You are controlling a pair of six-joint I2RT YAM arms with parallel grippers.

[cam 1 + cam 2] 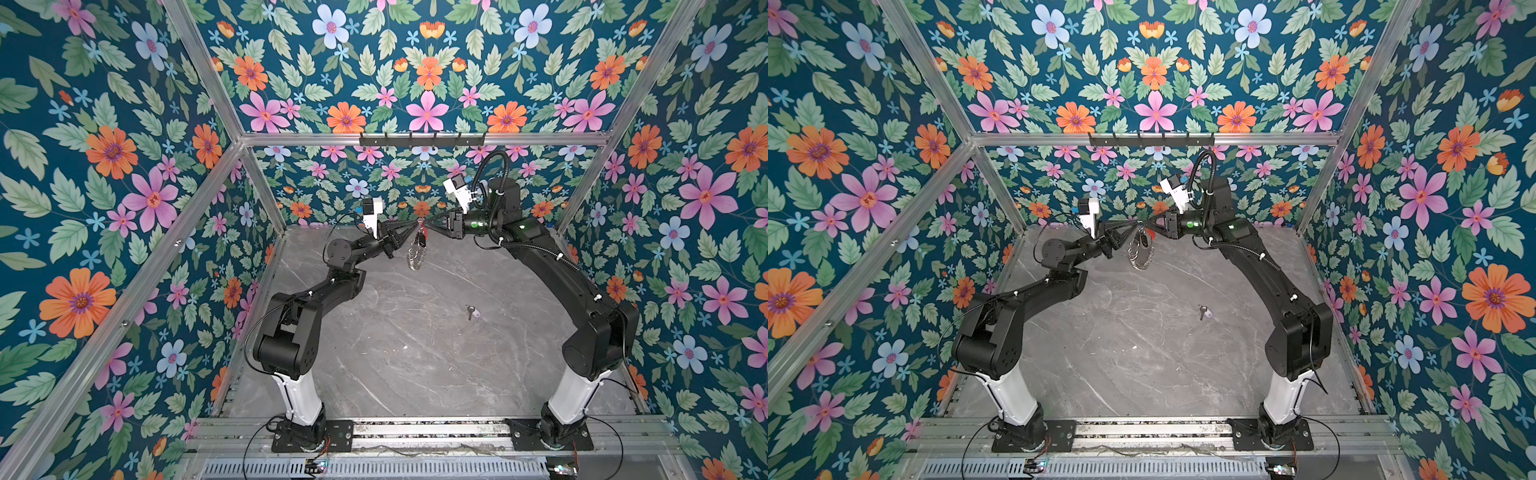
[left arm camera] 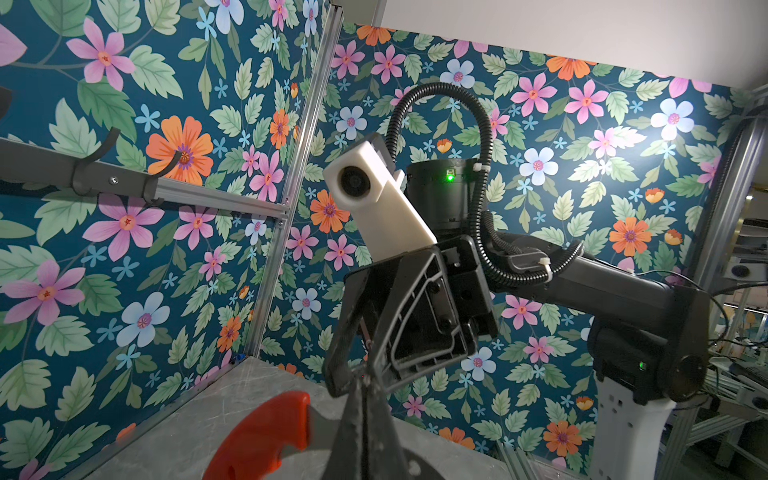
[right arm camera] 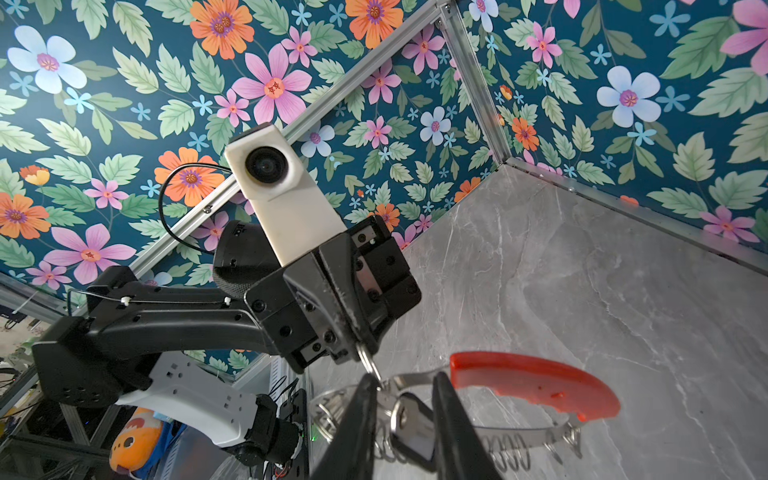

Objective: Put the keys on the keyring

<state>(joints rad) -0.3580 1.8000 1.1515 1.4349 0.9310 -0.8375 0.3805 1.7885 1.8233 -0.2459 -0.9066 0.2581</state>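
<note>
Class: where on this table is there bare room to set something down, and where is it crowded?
Bare marble table between the arm bases, up to the key. Crowded at the back, where the left gripper and right gripper meet at the hanging keyring.

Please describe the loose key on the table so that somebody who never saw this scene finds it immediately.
Start from the grey marble table. Right of its middle, nearer the right arm, lies a small key with a dark head and a pale lavender tag. It lies alone; the keyring hangs in the air farther back.
</note>
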